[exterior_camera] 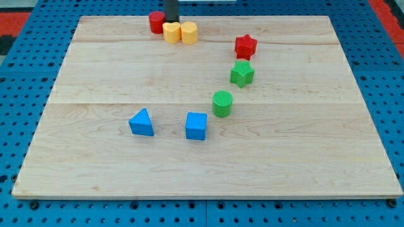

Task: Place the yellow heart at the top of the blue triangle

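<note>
Looking at the far edge of the pale wooden board (pixel 208 151), you are seeing the straight dark rod coming down at the view's top, my tip (pixel 171 21) sitting just behind a tight cluster of three blocks. There is no hand here to open or close: it is a bare rod, gripping nothing.

The cluster is lying in a row: a red cylinder block (pixel 156 22) at the view's left, then two yellow plastic blocks touching each other. The left yellow block (pixel 172 31) seems to be the yellow heart, though its shape is hard to make out; the right yellow block (pixel 189 32) is looking more like a faceted cylinder. My tip is touching or nearly touching the left one from the far side, which I judge is the placing for a push toward the view's bottom.

The blue triangular block (pixel 141 122) is waiting well apart, low on the view's left, with a blue cube (pixel 196 125) beside it. A red star block (pixel 245 45), a green star block (pixel 242 73) and a green cylinder block (pixel 222 103) are trailing down the view's right, clear of the likely path.
</note>
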